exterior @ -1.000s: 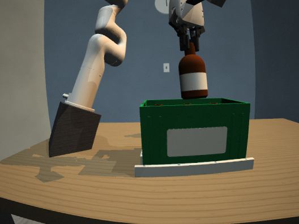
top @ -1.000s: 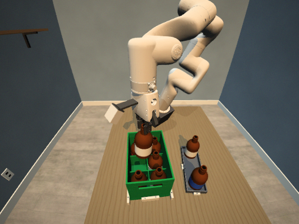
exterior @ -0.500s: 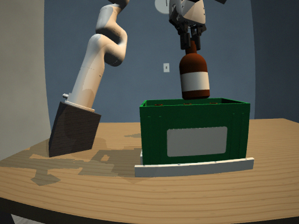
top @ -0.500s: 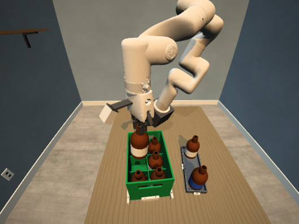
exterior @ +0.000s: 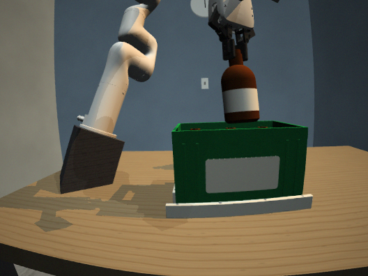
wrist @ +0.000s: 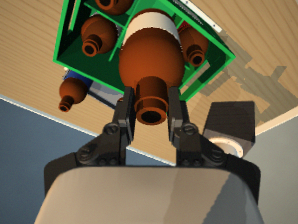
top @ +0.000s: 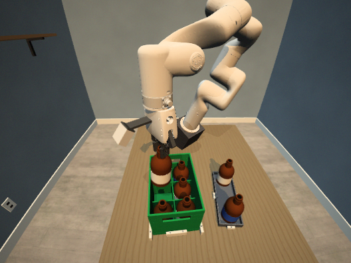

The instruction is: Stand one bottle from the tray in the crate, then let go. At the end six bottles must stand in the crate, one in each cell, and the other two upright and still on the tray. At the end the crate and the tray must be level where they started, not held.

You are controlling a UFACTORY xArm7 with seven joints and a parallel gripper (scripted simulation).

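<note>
My gripper (top: 162, 150) (exterior: 237, 52) (wrist: 151, 98) is shut on the neck of a brown bottle with a white label (top: 161, 171) (exterior: 240, 101) (wrist: 150, 55). The bottle hangs upright over the left column of the green crate (top: 176, 219) (exterior: 188, 164) (wrist: 72, 59), with its base about level with the rim. Several brown bottles stand in the crate's cells, among them one at the back right (top: 181, 169) and one at the front left (top: 163, 207). The left middle cell shows empty. On the grey tray (top: 223, 196), right of the crate, a white-label bottle (top: 226, 173) and a blue-label bottle (top: 233, 207) (wrist: 70, 95) stand upright.
The arm's dark base block (top: 191, 133) (exterior: 90, 160) stands on the wooden table behind the crate. White stop strips (top: 176, 233) (exterior: 240, 205) lie against the crate's foot. A shelf (top: 26, 37) hangs on the left wall, far off.
</note>
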